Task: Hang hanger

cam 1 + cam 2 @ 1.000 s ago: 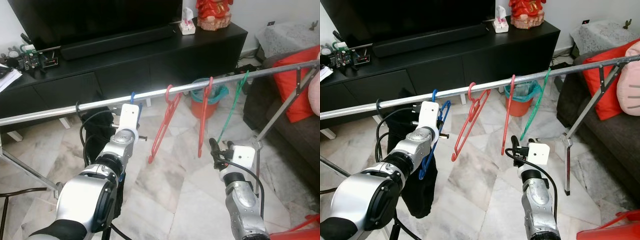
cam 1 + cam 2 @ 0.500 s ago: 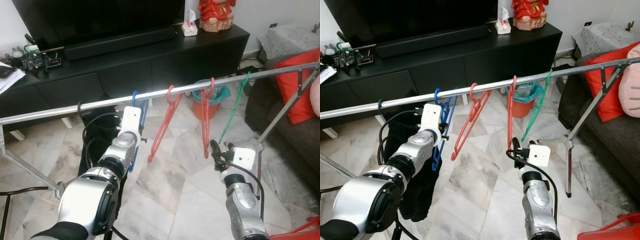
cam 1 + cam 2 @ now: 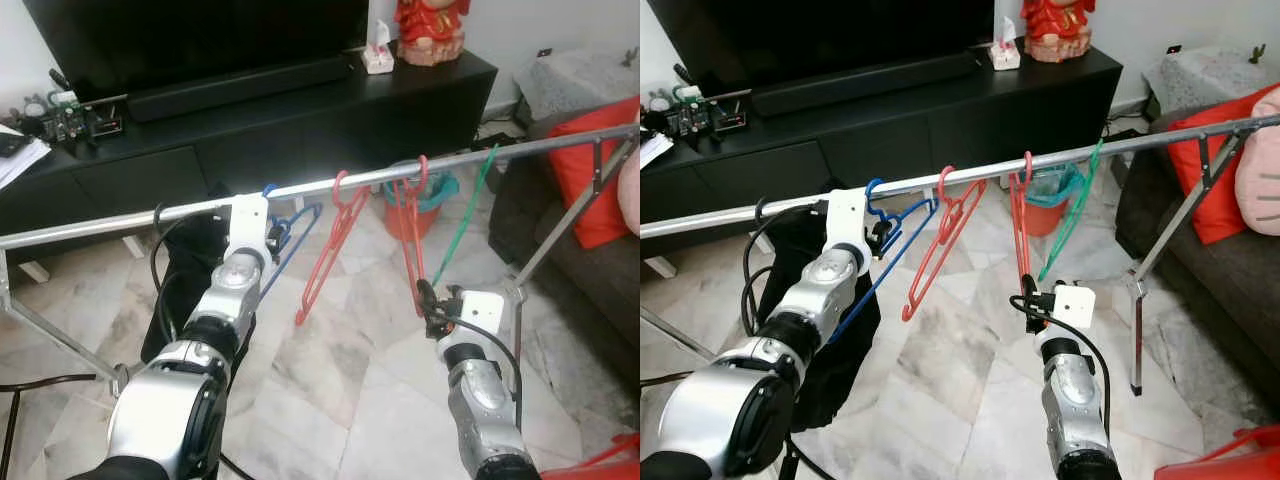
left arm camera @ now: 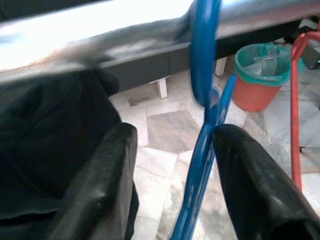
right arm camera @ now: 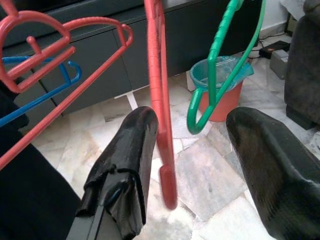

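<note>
The blue hanger [image 3: 885, 235] has its hook over the metal rail [image 3: 970, 177], just beside the first red hanger [image 3: 940, 240], with a second red hanger [image 3: 1021, 235] and a green hanger [image 3: 1072, 215] further along towards the robot's right. It looks like thin moulded plastic: light, fairly stiff, smooth enough to slip, and free to swing or slide on the rail at a small nudge. The best place to hold it is the neck just under the hook, where the two shoulders meet.

That is where the left hand [image 4: 172, 165] is, raised close under the rail. Its fingers [image 4: 247, 180] are spread apart with the blue neck running between them. One finger seems to brush the plastic, but there is no clamp on it, so the hanger appears to carry its own weight on the rail. A black garment [image 3: 195, 290] hangs on the rail next to this arm.

The right hand [image 5: 200, 165] is lower, below the second red hanger and the green one, fingers wide apart and holding nothing; the lower end of the red hanger dangles between them, though I cannot tell if it touches
</note>
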